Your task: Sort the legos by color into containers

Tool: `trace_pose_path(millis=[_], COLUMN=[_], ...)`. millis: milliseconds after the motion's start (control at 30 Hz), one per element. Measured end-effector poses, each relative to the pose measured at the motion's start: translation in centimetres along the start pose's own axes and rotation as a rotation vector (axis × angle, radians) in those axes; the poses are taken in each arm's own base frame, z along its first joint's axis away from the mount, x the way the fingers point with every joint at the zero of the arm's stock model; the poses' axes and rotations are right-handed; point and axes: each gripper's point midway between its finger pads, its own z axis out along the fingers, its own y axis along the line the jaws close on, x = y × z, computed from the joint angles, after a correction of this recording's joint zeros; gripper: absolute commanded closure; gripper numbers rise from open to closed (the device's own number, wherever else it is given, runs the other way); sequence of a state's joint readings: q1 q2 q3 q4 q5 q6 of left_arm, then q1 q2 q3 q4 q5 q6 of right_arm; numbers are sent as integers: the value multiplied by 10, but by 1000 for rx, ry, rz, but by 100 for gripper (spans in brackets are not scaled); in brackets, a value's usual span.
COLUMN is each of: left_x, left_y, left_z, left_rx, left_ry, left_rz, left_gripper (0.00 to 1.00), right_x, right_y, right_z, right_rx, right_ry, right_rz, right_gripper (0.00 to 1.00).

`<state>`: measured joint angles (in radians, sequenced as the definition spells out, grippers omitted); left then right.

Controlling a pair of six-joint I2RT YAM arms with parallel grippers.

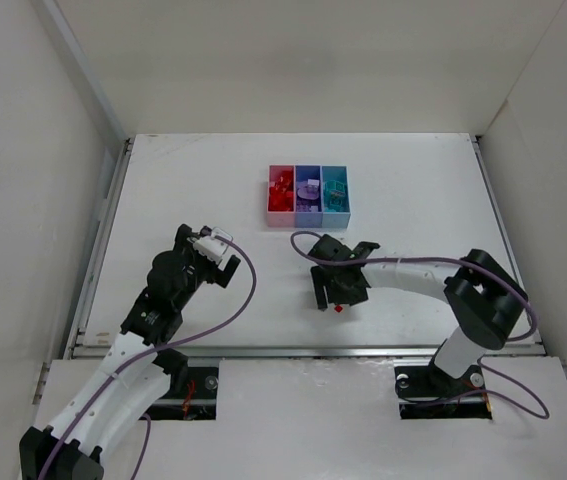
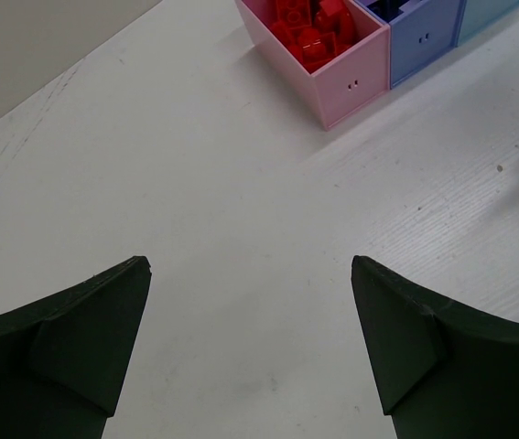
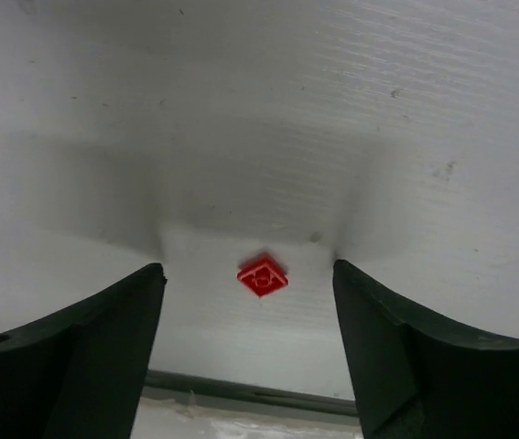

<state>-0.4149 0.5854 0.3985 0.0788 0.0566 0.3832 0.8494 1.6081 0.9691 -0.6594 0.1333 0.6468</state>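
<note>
One tiny red lego [image 3: 262, 275] lies flat on the white table, between the spread fingers of my right gripper [image 3: 248, 274], which is open and low over it without touching. From above the same piece [image 1: 338, 309] shows just below that gripper [image 1: 335, 296]. The three joined containers stand at the back: pink [image 1: 281, 190] with red pieces, purple-blue [image 1: 308, 190] with lilac pieces, light blue [image 1: 335, 190] with teal pieces. My left gripper [image 2: 250, 274] hangs open over bare table, its jaws wide apart, with the pink container [image 2: 328, 55] ahead to its right.
A metal rail [image 1: 303, 350] runs along the table's near edge, close in front of the red piece. White walls enclose the table on the left, back and right. Purple cables loop off both arms.
</note>
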Motion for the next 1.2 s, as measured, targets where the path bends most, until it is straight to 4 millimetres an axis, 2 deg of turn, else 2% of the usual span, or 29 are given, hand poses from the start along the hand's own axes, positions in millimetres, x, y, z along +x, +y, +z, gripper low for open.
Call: trace_pose_path(millis=[67, 200, 333, 400, 700, 767, 800, 867, 1100, 1200], left_x=[0, 0, 0, 0, 0, 0, 0, 0, -1, -1], left_y=[0, 0, 0, -1, -1, -1, -1, -1, -2, -2], left_z=[0, 0, 0, 0, 0, 0, 0, 0, 0, 0], left_rx=[0, 2, 3, 3, 3, 4, 6, 8, 14, 14], left_ry=[0, 0, 0, -1, -1, -1, -2, -2, -4, -4], left_rz=[0, 0, 0, 0, 0, 0, 0, 0, 0, 0], left_gripper=[10, 10, 10, 10, 9, 9, 9, 9, 9, 9], right_x=[4, 5, 6, 5, 8, 10, 11, 13, 15, 15], right_y=[-2, -3, -5, -5, 2, 5, 6, 8, 10, 10], right_z=[9, 10, 10, 10, 9, 9, 8, 8, 8, 8], right_rx=[22, 28, 28, 25, 3, -1, -2, -4, -5, -5], right_ry=[20, 16, -1, -9, -25, -25, -24, -22, -23, -22], right_rz=[-8, -1, 4, 8, 15, 5, 1, -4, 2, 4], right_gripper=[26, 34, 52, 56, 55, 58, 64, 69, 74, 82])
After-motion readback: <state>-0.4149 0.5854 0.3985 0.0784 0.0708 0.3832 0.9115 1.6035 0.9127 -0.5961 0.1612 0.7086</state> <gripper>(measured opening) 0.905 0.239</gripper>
